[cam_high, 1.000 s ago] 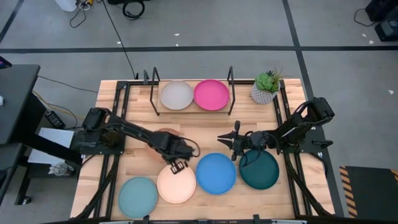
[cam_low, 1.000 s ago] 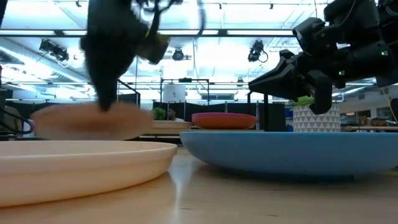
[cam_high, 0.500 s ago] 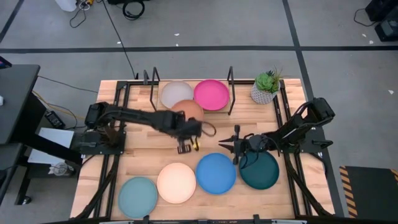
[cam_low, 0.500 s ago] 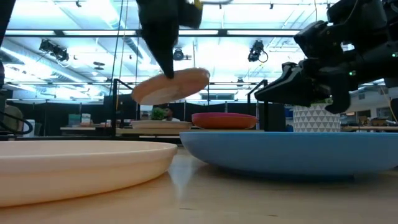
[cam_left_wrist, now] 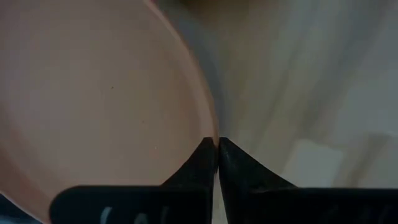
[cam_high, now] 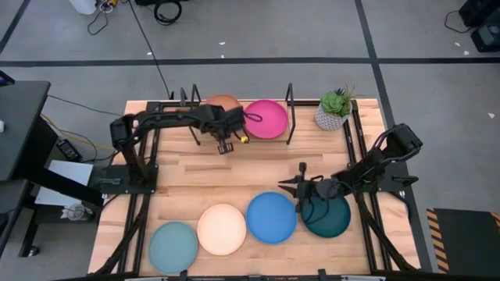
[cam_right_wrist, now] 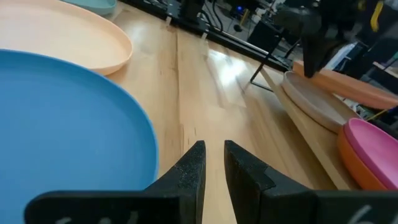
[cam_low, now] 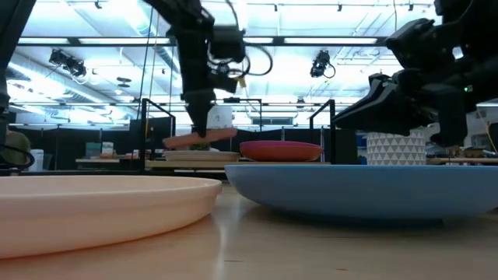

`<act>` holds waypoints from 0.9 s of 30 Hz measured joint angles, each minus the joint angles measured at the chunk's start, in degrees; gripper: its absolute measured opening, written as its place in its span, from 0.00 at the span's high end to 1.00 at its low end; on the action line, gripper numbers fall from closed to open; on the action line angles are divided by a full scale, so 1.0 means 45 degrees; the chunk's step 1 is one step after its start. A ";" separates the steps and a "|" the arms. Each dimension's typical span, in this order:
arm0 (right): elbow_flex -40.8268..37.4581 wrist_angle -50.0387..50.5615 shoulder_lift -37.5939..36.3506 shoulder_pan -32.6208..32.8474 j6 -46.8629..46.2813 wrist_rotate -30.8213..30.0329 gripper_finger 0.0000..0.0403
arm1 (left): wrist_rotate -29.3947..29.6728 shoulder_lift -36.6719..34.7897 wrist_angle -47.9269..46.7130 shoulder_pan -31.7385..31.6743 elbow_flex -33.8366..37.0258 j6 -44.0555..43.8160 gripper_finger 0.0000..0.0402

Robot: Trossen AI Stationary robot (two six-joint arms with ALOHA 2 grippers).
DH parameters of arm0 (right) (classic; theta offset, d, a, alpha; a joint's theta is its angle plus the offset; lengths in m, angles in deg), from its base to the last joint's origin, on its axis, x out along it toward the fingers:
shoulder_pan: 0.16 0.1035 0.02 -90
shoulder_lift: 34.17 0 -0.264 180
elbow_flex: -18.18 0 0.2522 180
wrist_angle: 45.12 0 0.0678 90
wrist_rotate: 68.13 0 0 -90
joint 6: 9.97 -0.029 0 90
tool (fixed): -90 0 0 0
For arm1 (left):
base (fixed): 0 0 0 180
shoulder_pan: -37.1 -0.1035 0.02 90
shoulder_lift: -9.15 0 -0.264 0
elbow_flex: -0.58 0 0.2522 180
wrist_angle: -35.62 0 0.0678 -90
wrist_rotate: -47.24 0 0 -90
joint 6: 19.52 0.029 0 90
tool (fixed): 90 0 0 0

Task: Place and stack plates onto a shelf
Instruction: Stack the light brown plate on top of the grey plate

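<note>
My left gripper (cam_high: 226,134) is shut on the terracotta plate (cam_high: 222,104) and holds it over the grey plate (cam_low: 201,155) on the left half of the shelf (cam_high: 290,114). In the low view the terracotta plate (cam_low: 201,140) hangs just above the grey one, slightly tilted. A magenta plate (cam_high: 266,119) rests on an orange one (cam_right_wrist: 353,163) on the shelf's right half. On the table's near part lie the light teal (cam_high: 173,246), cream (cam_high: 221,229), blue (cam_high: 271,216) and dark teal (cam_high: 328,216) plates. My right gripper (cam_high: 291,185) hovers narrowly open, between the blue and dark teal plates, touching nothing. My left gripper pinches the terracotta plate's rim (cam_left_wrist: 210,127) between its two fingers (cam_left_wrist: 200,158), one inside and one outside the rim. It holds the rim's near side, coming from above and slanting down. The plate is lifted clear, nearly level, reaching away from the fingers over the grey plate.
A potted plant (cam_high: 334,109) stands at the table's far right, beside the shelf's right black end frame. The middle strip of the table (cam_high: 258,168) between the shelf and the near row of plates is bare wood.
My left gripper has lifted the terracotta plate from beside the cream plate, carried it toward the far edge, and lowered it over the grey plate on the shelf, staying shut. My right gripper has drifted slightly toward the near edge.
</note>
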 joint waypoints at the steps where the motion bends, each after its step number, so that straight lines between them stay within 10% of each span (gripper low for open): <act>1: 0.0000 -0.0004 0.0000 0.0036 0.0044 -0.0075 0.84 | -0.0005 0.0000 0.0022 -0.0175 0.0075 0.0183 0.96; 17: 0.0000 -0.0013 0.0000 0.0084 0.0394 -0.0609 0.84 | -0.1054 0.0000 0.0327 -0.0379 0.0167 0.0514 0.84; 27: 0.0000 -0.0168 0.0000 0.0006 0.0759 -0.0586 0.84 | 0.1035 0.0000 0.0361 -0.0148 0.0167 -0.0406 0.61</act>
